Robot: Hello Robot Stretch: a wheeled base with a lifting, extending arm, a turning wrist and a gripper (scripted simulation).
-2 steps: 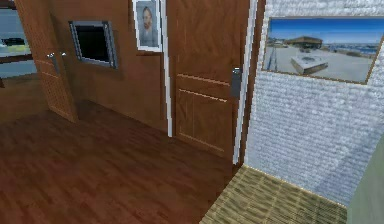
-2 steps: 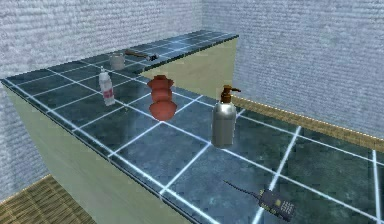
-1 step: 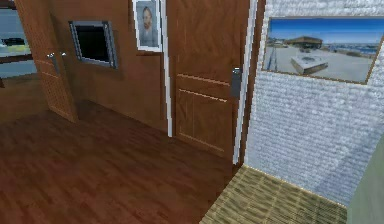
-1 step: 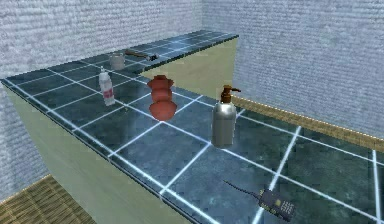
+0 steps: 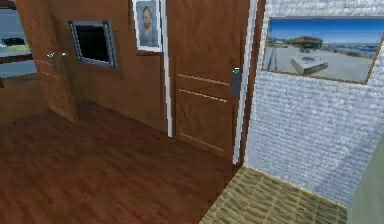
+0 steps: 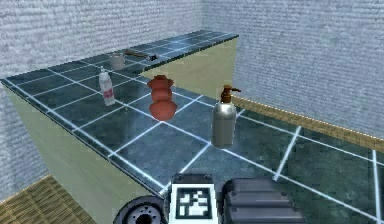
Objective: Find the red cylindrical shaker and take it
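Red lobed object on counter — probable shaker; roll base forward toward it, then extend; hand (image 6: pixel 140 211) contents: cannot tell

Landscape picture (image 5: pixel 325 48) just inside forward view's right edge; far grey thing (image 6: pixel 122 58) unidentifiably small

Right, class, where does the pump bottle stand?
In the arm side view, the pump bottle stands on the tiled counter, right of centre, with the red rounded object nearest, to its left.
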